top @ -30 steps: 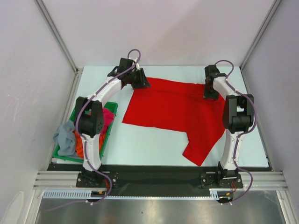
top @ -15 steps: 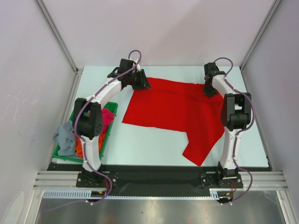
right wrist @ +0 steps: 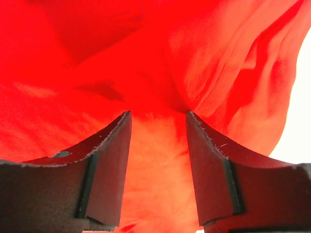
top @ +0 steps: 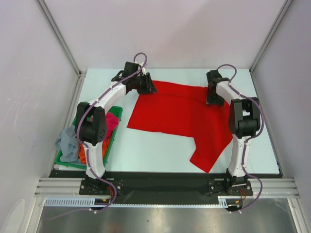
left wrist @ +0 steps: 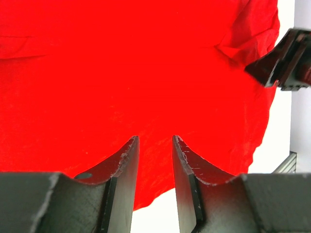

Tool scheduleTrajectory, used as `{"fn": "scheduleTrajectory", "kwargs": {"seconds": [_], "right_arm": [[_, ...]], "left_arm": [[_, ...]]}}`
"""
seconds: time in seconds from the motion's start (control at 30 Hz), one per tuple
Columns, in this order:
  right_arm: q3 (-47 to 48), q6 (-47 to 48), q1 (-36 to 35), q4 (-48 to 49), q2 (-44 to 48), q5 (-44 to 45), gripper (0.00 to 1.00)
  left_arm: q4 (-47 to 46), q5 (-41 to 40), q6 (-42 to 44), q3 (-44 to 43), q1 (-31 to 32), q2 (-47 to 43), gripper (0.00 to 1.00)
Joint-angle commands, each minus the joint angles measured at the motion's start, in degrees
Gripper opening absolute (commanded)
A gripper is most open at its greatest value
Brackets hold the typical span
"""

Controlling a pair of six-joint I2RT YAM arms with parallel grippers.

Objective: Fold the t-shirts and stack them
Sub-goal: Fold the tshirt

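Red shirt (top: 184, 111) lying spread on pale table (top: 146, 150), grey walls (top: 29, 58) enclosing it, left tool (left wrist: 154, 141) gaping narrowly above it, gripping nothing, right tool (right wrist: 158, 116) gaping wider, shirt filling its gap

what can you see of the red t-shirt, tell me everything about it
The red t-shirt is bright, plain, soft cloth, lying mostly flat and unfolded on the pale table, with light wrinkles. One part reaches towards the near right edge. The left gripper sits at its far left corner and the right gripper at its far right edge, each with jaws apart over the cloth.
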State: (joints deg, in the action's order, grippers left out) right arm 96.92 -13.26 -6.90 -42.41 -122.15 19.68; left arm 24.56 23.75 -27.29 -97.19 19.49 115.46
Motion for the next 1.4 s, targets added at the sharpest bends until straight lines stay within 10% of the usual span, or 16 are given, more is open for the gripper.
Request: {"fn": "scheduleTrajectory", "kwargs": {"seconds": [0.0,0.2,0.87,1.37], "right_arm": [[-3.5,0.1,-0.3,1.2,4.8,3.0,0.52],[-2.0,-0.3,0.4,3.2,1.8,2.9,0.39],[26.0,1.8,2.7,-2.2,-15.6,-0.6,0.43],[15.0,-1.9,6.0,-0.2,-5.5,-5.6,0.48]], "left_arm": [[-1.1,1.7,1.2,-0.9,0.2,-3.6,0.38],[0.1,2.1,1.5,-2.6,0.2,-2.9,0.38],[-1.2,2.3,2.1,2.5,0.2,-5.0,0.38],[-2.2,3.1,0.6,2.9,0.3,-5.3,0.38]]}}
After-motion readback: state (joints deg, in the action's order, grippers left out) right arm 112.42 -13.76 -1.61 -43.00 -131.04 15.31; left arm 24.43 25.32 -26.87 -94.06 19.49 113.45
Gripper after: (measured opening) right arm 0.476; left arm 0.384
